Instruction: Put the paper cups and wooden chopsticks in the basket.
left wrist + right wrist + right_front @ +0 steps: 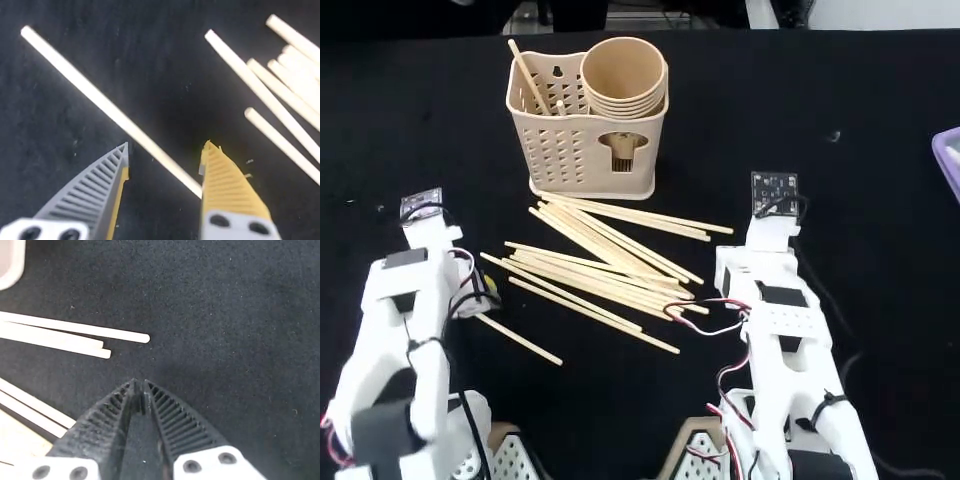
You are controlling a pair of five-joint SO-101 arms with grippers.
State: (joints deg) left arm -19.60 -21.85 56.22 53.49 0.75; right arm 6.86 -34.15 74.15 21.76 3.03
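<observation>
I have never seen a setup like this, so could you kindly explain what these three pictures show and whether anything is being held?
These are two small robot arms side by side at a black table. One picture looks down from a fixed camera above. The other two come from a camera on each arm's wrist, looking past its gripper. A basket holds stacked paper cups and a leaning chopstick. Many loose chopsticks lie on the table. The left gripper is open, its jaws either side of a single chopstick. The right gripper is shut and empty. Nothing is held.
</observation>
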